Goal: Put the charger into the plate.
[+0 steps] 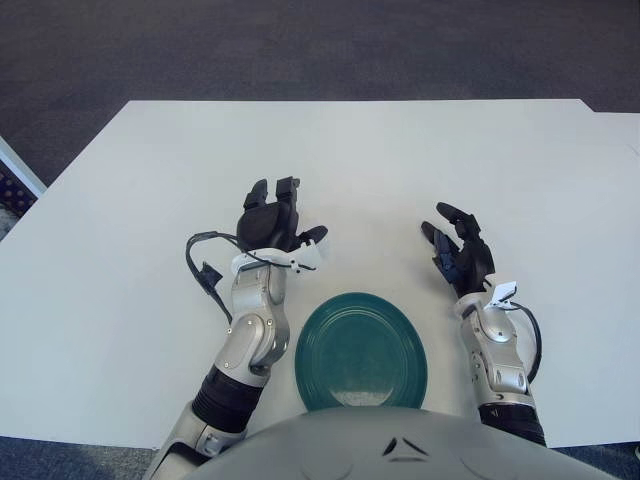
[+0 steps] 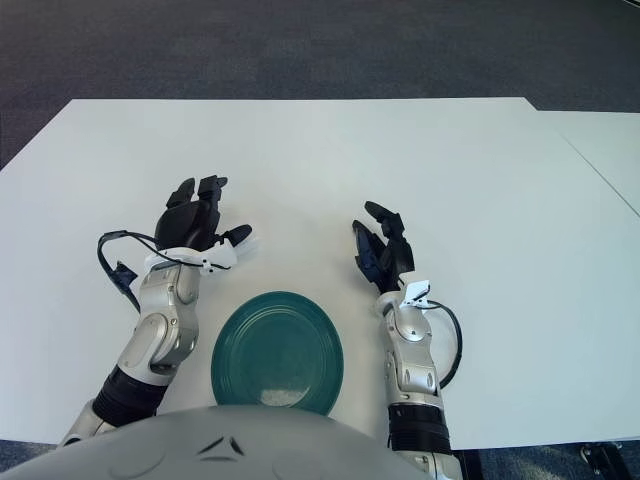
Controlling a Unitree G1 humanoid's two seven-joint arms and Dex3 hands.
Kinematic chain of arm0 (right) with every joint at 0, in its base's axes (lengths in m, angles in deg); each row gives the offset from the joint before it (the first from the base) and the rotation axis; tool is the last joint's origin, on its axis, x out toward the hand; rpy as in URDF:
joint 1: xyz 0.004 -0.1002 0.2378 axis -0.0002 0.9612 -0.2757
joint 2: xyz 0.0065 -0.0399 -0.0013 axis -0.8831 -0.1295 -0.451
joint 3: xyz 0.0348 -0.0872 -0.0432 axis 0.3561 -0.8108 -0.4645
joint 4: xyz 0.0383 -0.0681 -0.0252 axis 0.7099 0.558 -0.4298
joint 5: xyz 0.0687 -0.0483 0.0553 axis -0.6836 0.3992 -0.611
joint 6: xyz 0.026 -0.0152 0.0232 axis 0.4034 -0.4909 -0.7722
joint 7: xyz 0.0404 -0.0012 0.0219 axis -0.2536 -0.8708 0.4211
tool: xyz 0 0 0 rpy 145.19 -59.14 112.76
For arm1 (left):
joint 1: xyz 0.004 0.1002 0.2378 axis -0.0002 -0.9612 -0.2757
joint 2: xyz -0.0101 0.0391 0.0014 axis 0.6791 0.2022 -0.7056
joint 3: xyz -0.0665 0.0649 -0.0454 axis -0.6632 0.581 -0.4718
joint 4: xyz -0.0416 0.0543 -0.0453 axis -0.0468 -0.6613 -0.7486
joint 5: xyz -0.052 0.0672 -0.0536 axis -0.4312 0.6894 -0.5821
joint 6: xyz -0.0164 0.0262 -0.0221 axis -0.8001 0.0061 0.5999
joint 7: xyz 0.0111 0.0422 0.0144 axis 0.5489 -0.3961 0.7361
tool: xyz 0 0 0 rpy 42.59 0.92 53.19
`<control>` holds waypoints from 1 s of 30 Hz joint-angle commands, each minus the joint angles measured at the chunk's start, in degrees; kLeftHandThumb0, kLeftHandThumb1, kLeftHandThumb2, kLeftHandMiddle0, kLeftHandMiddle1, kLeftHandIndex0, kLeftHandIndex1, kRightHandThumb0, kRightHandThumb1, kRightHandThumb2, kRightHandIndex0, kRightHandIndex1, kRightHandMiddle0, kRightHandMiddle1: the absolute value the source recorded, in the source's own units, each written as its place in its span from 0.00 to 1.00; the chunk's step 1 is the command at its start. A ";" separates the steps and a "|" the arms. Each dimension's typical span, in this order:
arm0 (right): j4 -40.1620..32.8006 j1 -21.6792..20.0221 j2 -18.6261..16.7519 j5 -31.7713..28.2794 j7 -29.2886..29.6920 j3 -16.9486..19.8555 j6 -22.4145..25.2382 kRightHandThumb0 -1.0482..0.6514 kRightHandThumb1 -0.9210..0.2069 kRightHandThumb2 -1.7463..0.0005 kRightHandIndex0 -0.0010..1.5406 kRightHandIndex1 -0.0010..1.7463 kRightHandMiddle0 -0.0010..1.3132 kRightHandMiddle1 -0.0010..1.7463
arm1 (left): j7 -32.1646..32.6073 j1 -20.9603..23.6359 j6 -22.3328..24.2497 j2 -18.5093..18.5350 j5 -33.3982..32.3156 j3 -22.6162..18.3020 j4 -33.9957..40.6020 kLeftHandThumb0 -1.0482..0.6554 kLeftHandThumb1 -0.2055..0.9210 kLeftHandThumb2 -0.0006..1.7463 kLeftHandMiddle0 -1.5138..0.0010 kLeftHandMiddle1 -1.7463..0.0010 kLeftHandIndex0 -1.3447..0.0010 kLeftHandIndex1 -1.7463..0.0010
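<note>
White blocky charger [image 1: 306, 256] by left robot hand [image 1: 274, 225].

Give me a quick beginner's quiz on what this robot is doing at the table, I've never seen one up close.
1. True or false: the white charger lies in the green plate.
2. Which one is at the charger? A) the left robot hand B) the right robot hand C) neither
3. Fill in: the plate sits on the white table between the robot's two ___.

Key
1. False. The plate holds nothing; the charger is beyond its rim, on the far left side.
2. A. The left robot hand is open at the charger. The right one shows to the right of the plate, fingers spread, holding nothing.
3. Forearms.
</note>
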 commanded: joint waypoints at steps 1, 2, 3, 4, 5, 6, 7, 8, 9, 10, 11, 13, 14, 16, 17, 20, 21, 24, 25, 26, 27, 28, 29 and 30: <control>0.88 0.99 -0.26 0.25 0.38 -0.30 0.51 0.34 0.00 0.70 0.31 0.00 0.06 0.43 | -0.96 -0.26 0.83 0.26 -0.10 -0.04 0.19 0.00 1.00 0.31 0.84 0.99 1.00 0.58; 0.96 1.01 -0.29 0.29 0.43 -0.34 0.44 0.34 0.00 0.70 0.31 0.00 0.06 0.43 | -1.08 -0.29 0.89 0.27 -0.13 0.03 0.20 0.00 1.00 0.31 0.84 0.99 1.00 0.57; 1.03 1.01 -0.29 0.31 0.47 -0.36 0.40 0.33 0.00 0.70 0.31 0.00 0.06 0.43 | -1.17 -0.29 0.95 0.29 -0.14 0.09 0.21 0.00 1.00 0.31 0.84 0.99 1.00 0.57; 1.14 1.00 -0.29 0.32 0.51 -0.37 0.37 0.33 0.00 0.70 0.31 0.00 0.06 0.43 | -1.43 -0.27 1.04 0.30 -0.16 0.15 0.22 0.00 1.00 0.31 0.84 0.99 1.00 0.56; 1.26 1.01 -0.32 0.35 0.57 -0.40 0.30 0.33 0.00 0.70 0.31 0.00 0.06 0.44 | -1.60 -0.29 1.08 0.35 -0.22 0.17 0.24 0.00 1.00 0.32 0.84 0.99 1.00 0.56; 1.33 1.01 -0.33 0.40 0.63 -0.45 0.29 0.33 0.00 0.69 0.31 0.00 0.06 0.44 | -1.84 -0.29 1.11 0.40 -0.33 0.16 0.27 0.00 1.00 0.32 0.84 0.99 1.00 0.56; 1.34 0.95 -0.35 0.46 0.72 -0.51 0.36 0.33 0.00 0.69 0.31 0.00 0.06 0.44 | -2.06 -0.20 1.12 0.47 -0.44 0.09 0.30 0.00 1.00 0.32 0.84 1.00 1.00 0.56; 1.38 0.91 -0.33 0.54 0.81 -0.56 0.47 0.33 0.00 0.69 0.31 0.00 0.06 0.44 | -2.35 -0.11 1.09 0.54 -0.58 0.06 0.32 0.00 1.00 0.32 0.84 1.00 1.00 0.56; 1.44 0.88 -0.35 0.64 0.93 -0.64 0.56 0.33 0.00 0.68 0.31 0.00 0.06 0.43 | -2.72 0.01 1.03 0.66 -0.75 0.03 0.30 0.00 1.00 0.32 0.84 1.00 1.00 0.56; 1.49 0.86 -0.36 0.71 1.02 -0.70 0.61 0.33 0.00 0.68 0.31 0.00 0.05 0.43 | -2.97 0.09 0.98 0.73 -0.86 0.01 0.29 0.00 1.00 0.32 0.84 1.00 1.00 0.56; 1.52 0.86 -0.36 0.74 1.08 -0.74 0.63 0.33 0.00 0.68 0.31 0.00 0.05 0.43 | -3.12 0.12 0.96 0.78 -0.93 0.01 0.29 0.00 1.00 0.32 0.84 1.00 1.00 0.56; 1.53 0.94 -0.38 0.79 1.16 -0.84 0.59 0.33 0.00 0.68 0.31 0.00 0.05 0.43 | -3.31 0.14 0.95 0.86 -1.04 0.04 0.27 0.00 1.00 0.32 0.84 1.00 1.00 0.56; 1.53 0.99 -0.43 0.82 1.22 -0.88 0.55 0.32 0.00 0.67 0.31 0.00 0.05 0.43 | -3.43 0.16 0.93 0.90 -1.13 0.06 0.22 0.00 1.00 0.32 0.84 1.00 1.00 0.56; 1.55 0.99 -0.52 0.83 1.39 -0.96 0.50 0.32 0.00 0.67 0.32 0.00 0.05 0.43 | -3.58 0.30 0.85 1.00 -1.34 0.04 0.08 0.00 1.00 0.31 0.84 1.00 1.00 0.56; 1.56 0.96 -0.57 0.82 1.48 -0.99 0.50 0.33 0.00 0.68 0.32 0.01 0.05 0.43 | -3.63 0.40 0.81 1.05 -1.44 0.02 0.01 0.00 1.00 0.31 0.84 1.00 1.00 0.56; 1.68 0.87 -0.65 0.74 1.74 -0.98 0.41 0.33 0.00 0.68 0.32 0.01 0.05 0.44 | -3.21 0.50 0.33 1.34 -1.97 0.10 -0.39 0.00 1.00 0.30 0.84 1.00 1.00 0.56; 1.73 0.85 -0.66 0.72 1.80 -0.96 0.33 0.33 0.00 0.68 0.32 0.01 0.05 0.44 | -3.10 0.50 0.13 1.48 -2.24 0.17 -0.66 0.00 1.00 0.30 0.83 1.00 1.00 0.56; 1.90 0.71 -0.62 0.83 1.95 -1.08 0.18 0.33 0.00 0.68 0.32 0.01 0.06 0.44 | -3.04 0.76 -0.58 1.99 -3.39 0.18 -1.88 0.00 1.00 0.30 0.84 1.00 1.00 0.58; 1.94 0.67 -0.60 0.87 1.99 -1.13 0.16 0.33 0.00 0.69 0.32 0.01 0.06 0.44 | -3.02 0.83 -0.75 2.10 -3.66 0.16 -2.14 0.00 1.00 0.30 0.84 1.00 1.00 0.58; 1.97 0.68 -0.53 0.94 2.00 -1.19 0.11 0.33 0.00 0.69 0.32 0.01 0.06 0.44 | -2.97 0.90 -1.00 2.24 -4.01 0.17 -2.53 0.00 1.00 0.30 0.84 1.00 1.00 0.58; 1.98 0.69 -0.48 0.98 2.01 -1.23 0.08 0.33 0.00 0.69 0.32 0.01 0.06 0.44 | -2.90 0.93 -1.15 2.32 -4.23 0.19 -2.75 0.00 1.00 0.30 0.85 1.00 1.00 0.59; 1.98 0.72 -0.41 1.06 2.03 -1.27 0.07 0.33 0.00 0.69 0.32 0.01 0.06 0.44 | -3.02 0.96 -1.38 2.49 -4.56 0.19 -2.86 0.00 1.00 0.30 0.85 1.00 1.00 0.59; 2.04 0.70 -0.37 1.20 2.11 -1.33 0.06 0.33 0.00 0.69 0.32 0.01 0.05 0.44 | -3.26 1.02 -1.76 2.75 -5.19 0.12 -3.06 0.00 1.00 0.31 0.85 1.00 1.00 0.60; 2.08 0.68 -0.35 1.28 2.18 -1.38 0.06 0.33 0.00 0.69 0.32 0.01 0.05 0.44 | -3.40 1.08 -2.00 2.96 -5.66 0.08 -3.16 0.00 1.00 0.31 0.86 1.00 1.00 0.61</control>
